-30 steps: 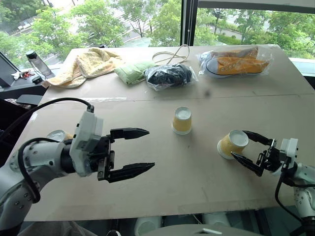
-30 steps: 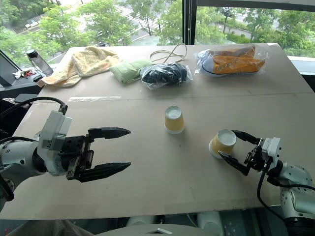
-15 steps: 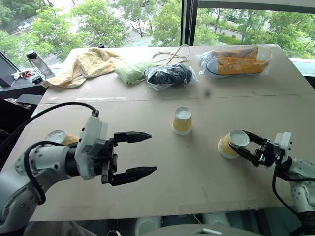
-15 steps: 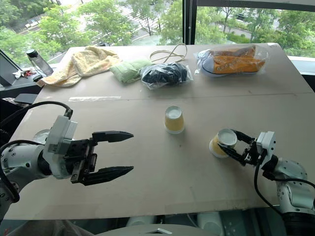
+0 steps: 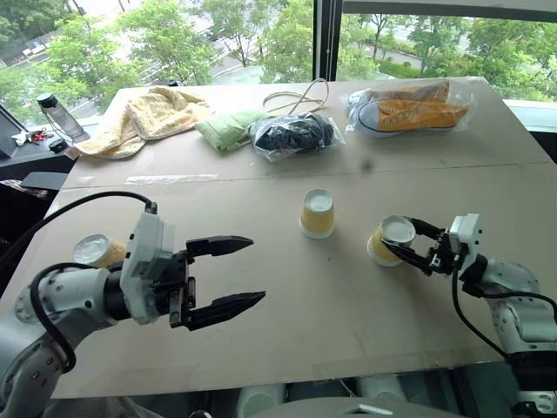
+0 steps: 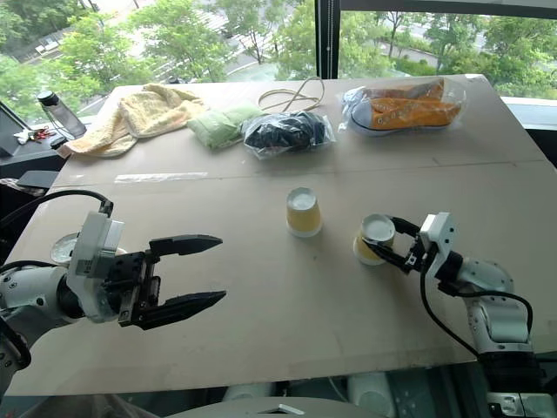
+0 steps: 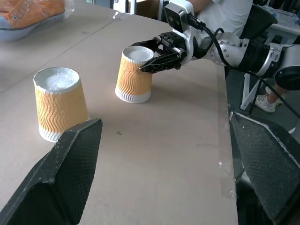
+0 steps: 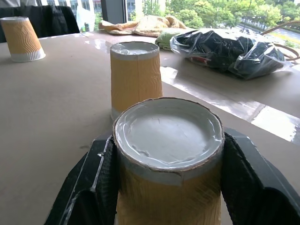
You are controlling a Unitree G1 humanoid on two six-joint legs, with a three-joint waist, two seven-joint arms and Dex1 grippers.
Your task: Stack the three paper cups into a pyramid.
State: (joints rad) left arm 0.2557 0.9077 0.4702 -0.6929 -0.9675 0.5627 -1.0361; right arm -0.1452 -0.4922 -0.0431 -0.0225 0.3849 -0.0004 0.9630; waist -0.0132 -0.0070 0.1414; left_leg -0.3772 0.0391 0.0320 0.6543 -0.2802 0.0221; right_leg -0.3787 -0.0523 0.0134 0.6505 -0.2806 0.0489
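Three yellow ribbed paper cups stand upside down on the brown table (image 5: 287,348). One cup (image 5: 317,214) is at the middle. A second cup (image 5: 385,241) stands just to its right, slightly tilted, and my right gripper (image 5: 399,237) is shut on it near its white base. The right wrist view shows this held cup (image 8: 168,150) between the black fingers (image 8: 248,178), with the middle cup (image 8: 136,77) close behind. The third cup (image 5: 97,251) stands at the far left, behind my left arm. My left gripper (image 5: 256,270) hovers open over the table's left front, holding nothing.
Along the far side lie a yellow towel (image 5: 148,117), a green cloth (image 5: 224,129), a bagged dark item (image 5: 294,135), a cord (image 5: 300,96) and bagged orange shoes (image 5: 418,106). A bottle (image 5: 54,115) stands far left. A person (image 7: 225,14) stands beyond the table's edge.
My right gripper has shut on the right cup and carried it left, closer to the middle cup. The left gripper has stayed open and nearly still.
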